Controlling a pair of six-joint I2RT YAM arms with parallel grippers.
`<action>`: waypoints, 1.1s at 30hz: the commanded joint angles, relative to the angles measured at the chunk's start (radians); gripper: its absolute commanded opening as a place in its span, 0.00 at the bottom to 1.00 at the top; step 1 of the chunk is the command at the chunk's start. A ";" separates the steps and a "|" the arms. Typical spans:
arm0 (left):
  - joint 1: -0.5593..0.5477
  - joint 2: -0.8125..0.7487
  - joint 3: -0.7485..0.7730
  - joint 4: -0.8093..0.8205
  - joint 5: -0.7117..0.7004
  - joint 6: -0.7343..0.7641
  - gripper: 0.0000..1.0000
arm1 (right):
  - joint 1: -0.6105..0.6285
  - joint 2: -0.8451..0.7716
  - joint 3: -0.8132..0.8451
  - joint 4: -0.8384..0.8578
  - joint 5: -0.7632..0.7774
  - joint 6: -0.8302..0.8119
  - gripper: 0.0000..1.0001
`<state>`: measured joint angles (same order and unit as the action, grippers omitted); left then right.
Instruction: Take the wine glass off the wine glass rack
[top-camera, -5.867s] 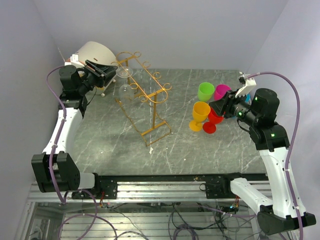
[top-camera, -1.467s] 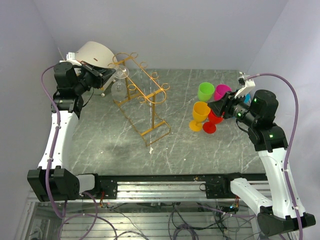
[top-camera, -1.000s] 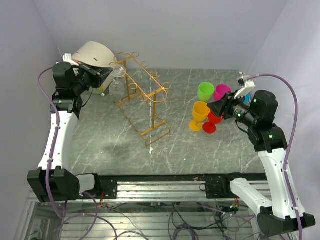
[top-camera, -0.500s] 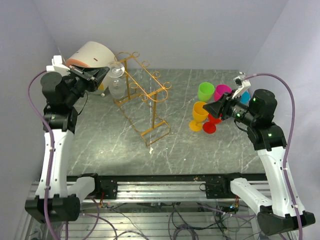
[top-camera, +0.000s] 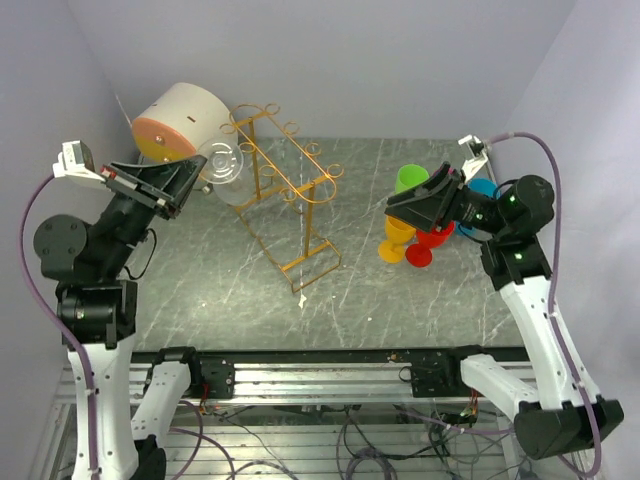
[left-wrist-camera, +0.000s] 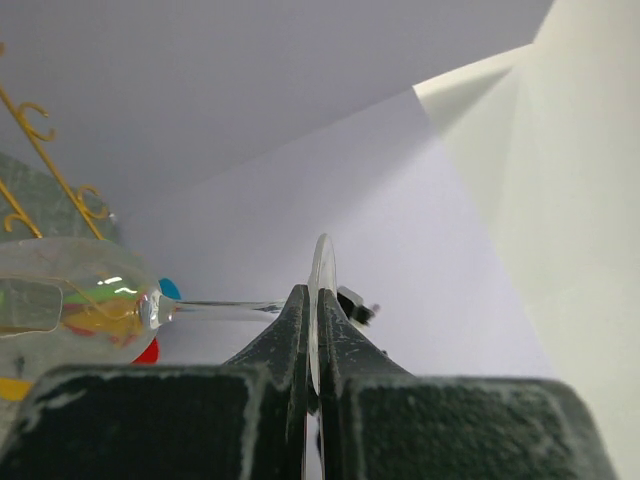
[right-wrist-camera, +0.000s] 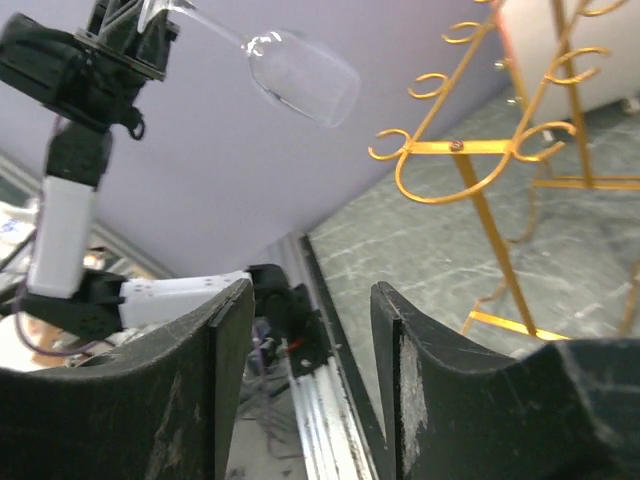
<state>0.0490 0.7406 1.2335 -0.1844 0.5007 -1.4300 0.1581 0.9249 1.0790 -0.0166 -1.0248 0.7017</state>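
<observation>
The clear wine glass (top-camera: 222, 164) hangs in the air left of the gold wire wine glass rack (top-camera: 290, 185), free of its rails. My left gripper (top-camera: 186, 176) is shut on the glass's foot. In the left wrist view the foot disc (left-wrist-camera: 321, 270) stands edge-on between the fingers (left-wrist-camera: 291, 330), and the stem runs left to the bowl (left-wrist-camera: 70, 310). My right gripper (top-camera: 408, 205) hovers open over the coloured cups with nothing between its fingers (right-wrist-camera: 225, 340). Its camera looks across at the held glass (right-wrist-camera: 300, 75) and the rack (right-wrist-camera: 480, 150).
A round white-and-orange box (top-camera: 178, 122) stands at the back left, close behind the glass. Green (top-camera: 409, 178), orange (top-camera: 397, 238) and red (top-camera: 430, 242) cups cluster at the right under the right arm, with a blue one (top-camera: 481, 187) behind.
The left arm has risen and pulled back to the left, carrying the glass clear of the rack. The right gripper has lifted, swung left and opened wider.
</observation>
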 joint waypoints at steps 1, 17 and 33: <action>0.007 -0.049 0.018 0.095 0.043 -0.099 0.07 | 0.008 0.066 -0.040 0.532 -0.139 0.344 0.52; 0.007 -0.084 0.004 0.475 0.115 -0.359 0.07 | 0.330 0.422 0.189 0.924 -0.109 0.448 0.58; 0.007 -0.104 -0.059 0.742 0.116 -0.495 0.07 | 0.401 0.877 0.504 1.840 -0.013 1.136 0.51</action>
<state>0.0490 0.6533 1.1690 0.4671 0.6117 -1.8931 0.5446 1.7226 1.4830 1.4834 -1.0920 1.6318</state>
